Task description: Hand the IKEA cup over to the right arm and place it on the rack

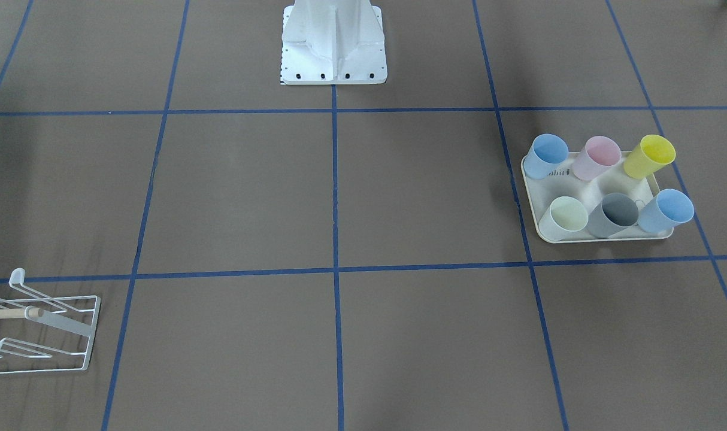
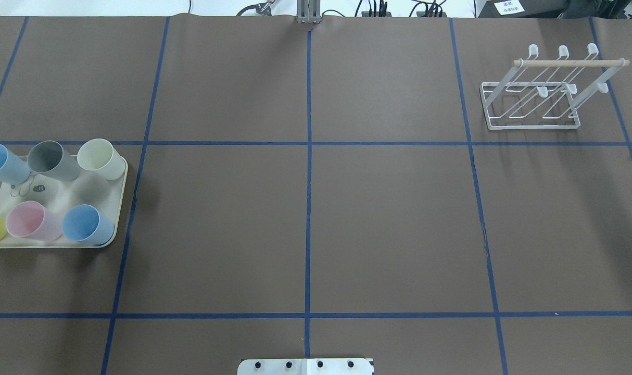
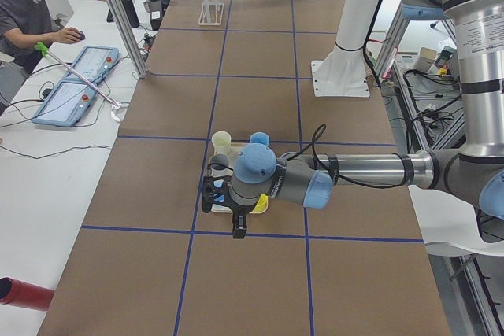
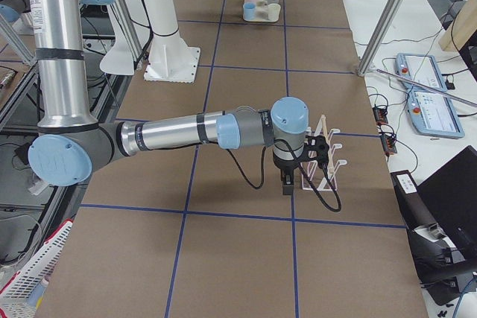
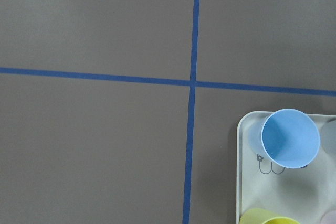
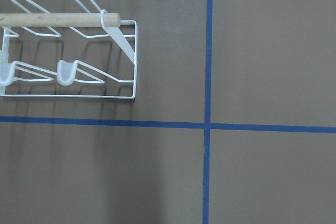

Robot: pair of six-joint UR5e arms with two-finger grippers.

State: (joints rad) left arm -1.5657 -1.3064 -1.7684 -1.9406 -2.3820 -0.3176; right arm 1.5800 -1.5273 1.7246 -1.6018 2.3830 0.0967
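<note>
Several pastel IKEA cups stand on a cream tray (image 2: 119, 208), among them a blue cup (image 2: 87, 224), a grey cup (image 2: 53, 160) and a pink cup (image 2: 32, 220). The left wrist view looks down on another blue cup (image 5: 290, 138) at the tray's corner. The white wire rack (image 2: 534, 99) with its wooden dowel stands far right and holds nothing. In the exterior left view my left gripper (image 3: 211, 192) hovers over the tray. In the exterior right view my right gripper (image 4: 285, 174) hangs beside the rack (image 4: 322, 163). I cannot tell whether either gripper is open or shut.
Blue tape lines divide the brown table into squares. The robot's white base plate (image 2: 305, 366) sits at the near middle edge. A person (image 3: 31, 5) works at a side desk with tablets beyond the table's edge.
</note>
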